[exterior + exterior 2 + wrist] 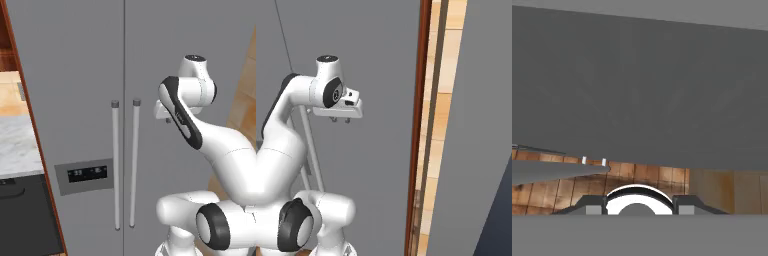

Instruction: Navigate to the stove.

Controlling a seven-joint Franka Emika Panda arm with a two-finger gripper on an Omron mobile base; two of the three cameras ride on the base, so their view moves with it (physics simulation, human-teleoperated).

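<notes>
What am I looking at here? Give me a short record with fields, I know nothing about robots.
In front: grey two-door fridge
Fridge handles: two upright bars at the door seam
Fridge panel: small dispenser display on the left door
Arm: folded, gripper pointing down, holding nothing
Left side: marble counter
Stove: not identifiable

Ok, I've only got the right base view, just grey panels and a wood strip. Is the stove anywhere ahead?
Observer: No stove I can identify. The grey surface by the arm is a two-door fridge; the left base view shows its paired handles.
Operator: Anything to its left?
Observer: A marble counter with a dark appliance front beneath, too cropped to call it the stove.
Operator: And the gripper?
Observer: In the hand view the gripper is open and empty.
</notes>
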